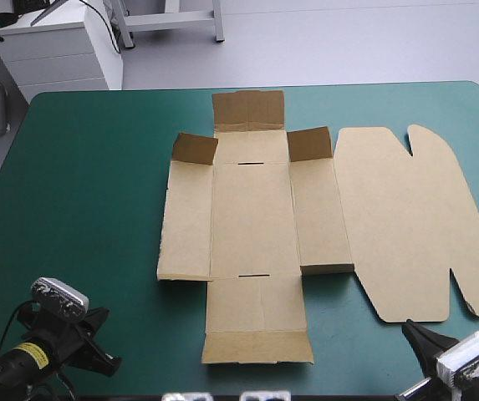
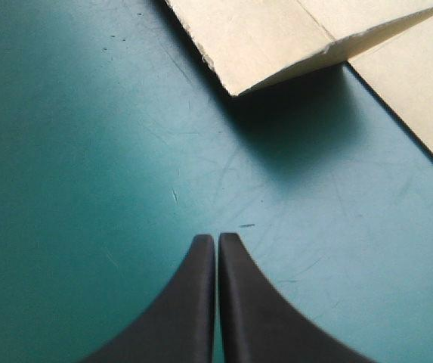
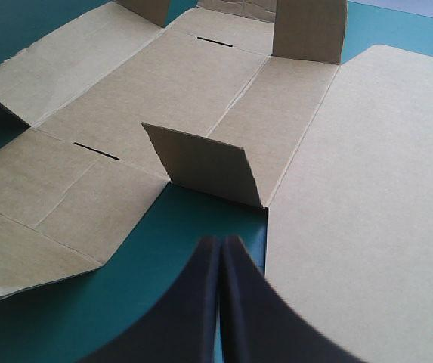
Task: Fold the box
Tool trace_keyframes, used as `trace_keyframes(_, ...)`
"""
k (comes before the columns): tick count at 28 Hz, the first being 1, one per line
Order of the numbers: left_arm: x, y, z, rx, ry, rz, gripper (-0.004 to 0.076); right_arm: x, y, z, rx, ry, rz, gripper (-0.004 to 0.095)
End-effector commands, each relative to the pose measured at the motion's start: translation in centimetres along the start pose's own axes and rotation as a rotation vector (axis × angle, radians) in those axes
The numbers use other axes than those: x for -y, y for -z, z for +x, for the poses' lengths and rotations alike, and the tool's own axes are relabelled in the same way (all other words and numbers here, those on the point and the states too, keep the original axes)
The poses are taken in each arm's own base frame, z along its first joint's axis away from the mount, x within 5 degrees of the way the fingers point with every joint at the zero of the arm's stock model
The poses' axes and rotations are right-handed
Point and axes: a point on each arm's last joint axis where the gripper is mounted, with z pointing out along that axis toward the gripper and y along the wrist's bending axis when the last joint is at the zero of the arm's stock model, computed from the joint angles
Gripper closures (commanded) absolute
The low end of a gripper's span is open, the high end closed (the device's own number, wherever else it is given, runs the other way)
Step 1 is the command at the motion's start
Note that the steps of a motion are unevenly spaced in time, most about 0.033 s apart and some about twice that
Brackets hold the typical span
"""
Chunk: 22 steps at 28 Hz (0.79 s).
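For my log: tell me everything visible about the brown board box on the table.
The brown cut-board box lies unfolded on the teal-green cover, right of centre. Creases mark a middle panel with two slots, side walls, end flaps and a wide round-eared lid at the right. Three corner tabs stand up; the rest lies nearly flat. The shut left gripper and right gripper do not touch it.

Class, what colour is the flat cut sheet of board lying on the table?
Brown. The box shows best in the high view.
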Motion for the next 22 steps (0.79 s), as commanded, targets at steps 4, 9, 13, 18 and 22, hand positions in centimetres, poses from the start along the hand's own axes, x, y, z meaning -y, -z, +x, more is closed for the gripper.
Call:
trace_keyframes(4,-0.1,0.4,-1.1,0.074,0.014,-0.002,0.0731,0.2,0.3,-1.3,0.083,-0.001,0.019,0.0927)
trace_keyframes(9,-0.1,0.4,-1.1,0.073,0.014,-0.001,0.0731,0.2,0.3,-1.3,0.083,-0.001,0.019,0.0927)
trace_keyframes(13,-0.1,0.4,-1.2,0.079,0.022,-0.002,0.0731,0.2,0.3,-1.3,0.083,-0.001,0.019,0.0927)
trace_keyframes(18,-0.2,0.5,-2.1,0.089,0.069,-0.004,0.0731,0.2,0.3,-1.3,0.083,-0.001,0.019,0.0927)
trace_keyframes(22,-0.7,0.6,-4.4,0.1,0.058,-0.019,0.0731,0.2,0.3,-1.3,0.083,-0.001,0.019,0.0927)
